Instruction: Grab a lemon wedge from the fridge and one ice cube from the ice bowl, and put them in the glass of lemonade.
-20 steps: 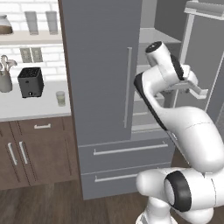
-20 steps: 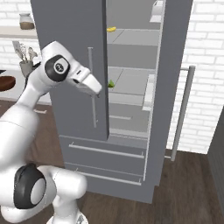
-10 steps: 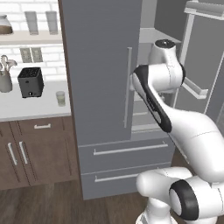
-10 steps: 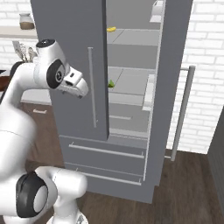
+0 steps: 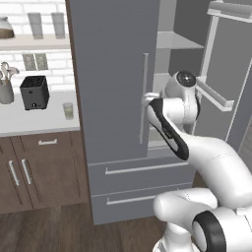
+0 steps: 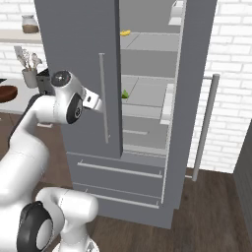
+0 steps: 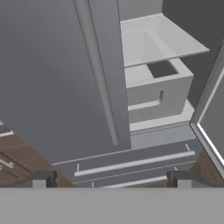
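Two dark fingertips (image 7: 39, 178) of your gripper (image 7: 109, 179) stand wide apart, holding nothing; the tall grey fridge's (image 7: 52, 87) silver handle (image 7: 98, 74) lies ahead between them.

The white arm is folded up at chest height, its hand (image 7: 109, 178) empty with fingers spread wide.

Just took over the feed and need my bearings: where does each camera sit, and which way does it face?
Left base view: behind the arm's left, facing the fridge and the counter with the glass of lemonade; the arm rises lower right.
Right base view: behind the arm's right, looking into the open fridge at the lemon wedge; the arm rises lower left.
Hand view: looks along the open gripper at the fridge's door handle and drawers.
All share the fridge.
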